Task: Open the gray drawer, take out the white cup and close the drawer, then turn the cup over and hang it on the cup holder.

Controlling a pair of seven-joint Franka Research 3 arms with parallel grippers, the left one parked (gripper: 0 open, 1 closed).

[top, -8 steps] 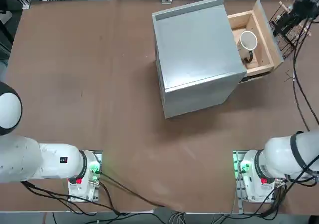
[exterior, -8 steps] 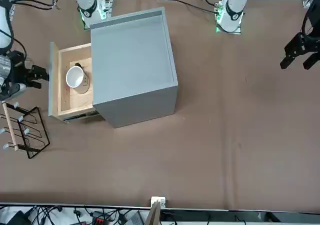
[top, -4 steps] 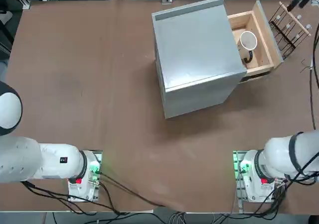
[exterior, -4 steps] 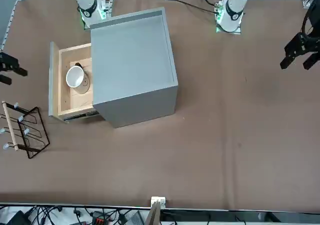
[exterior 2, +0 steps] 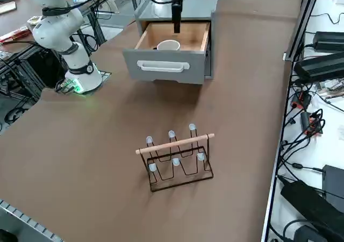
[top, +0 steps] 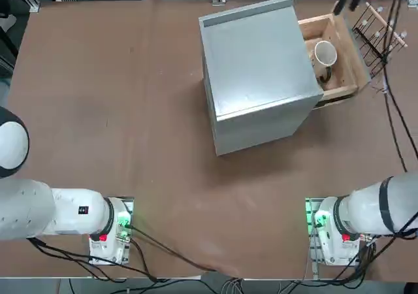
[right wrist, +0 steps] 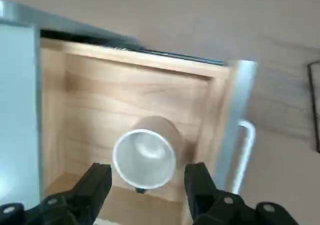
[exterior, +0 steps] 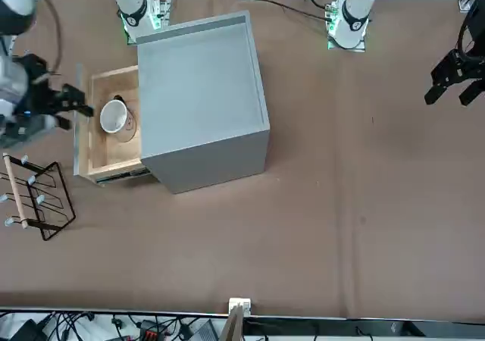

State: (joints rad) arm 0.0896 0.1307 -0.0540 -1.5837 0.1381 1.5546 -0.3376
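Black and spread wide, the right pincer [right wrist: 148, 170] hovers empty over the gray drawer [exterior 2: 196, 62], likely to leave room for gripping the white cup [right wrist: 162, 130]. That stands upright inside; the drawer juts from its cabinet [exterior: 204, 83], giving access from above. Past it, the cup holder [exterior 2: 174, 143] occupies the counter [exterior 2: 91, 161], pegs bare for hanging.

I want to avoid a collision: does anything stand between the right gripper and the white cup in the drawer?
Nothing visible does: the right gripper's jaws stand open above the open drawer, with the white cup in clear view between them.
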